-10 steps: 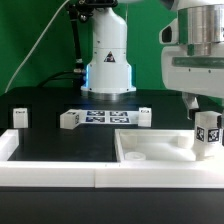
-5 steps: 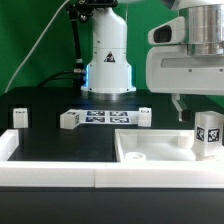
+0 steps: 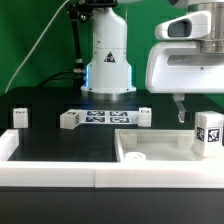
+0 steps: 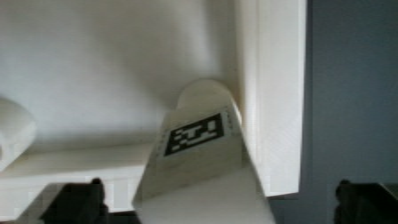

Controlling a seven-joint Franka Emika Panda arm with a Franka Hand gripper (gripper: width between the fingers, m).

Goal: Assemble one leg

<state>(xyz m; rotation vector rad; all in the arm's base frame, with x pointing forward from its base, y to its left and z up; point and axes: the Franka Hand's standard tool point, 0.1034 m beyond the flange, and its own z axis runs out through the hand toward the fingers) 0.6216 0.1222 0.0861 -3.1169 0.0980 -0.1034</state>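
The leg (image 3: 208, 133), a short white post with a black-and-white tag, stands upright on the large flat white square part (image 3: 155, 148) at the exterior view's right. My gripper (image 3: 200, 106) hangs just above it, open and holding nothing. One dark fingertip (image 3: 180, 111) shows beside the leg's top. In the wrist view the leg (image 4: 199, 135) runs down between my two dark fingertips (image 4: 80, 200), which stand wide apart and clear of it. The gripper (image 4: 222, 205) is open around the leg.
Three more tagged white posts lie on the black table: one at the left (image 3: 16, 117), two (image 3: 68, 119) (image 3: 142, 116) flanking the marker board (image 3: 105, 118). A white rim (image 3: 50, 172) runs along the front. The arm's base (image 3: 108, 60) stands behind.
My gripper was shut on the leg one second ago. It has let go and opened. The leg stays standing on the square part.
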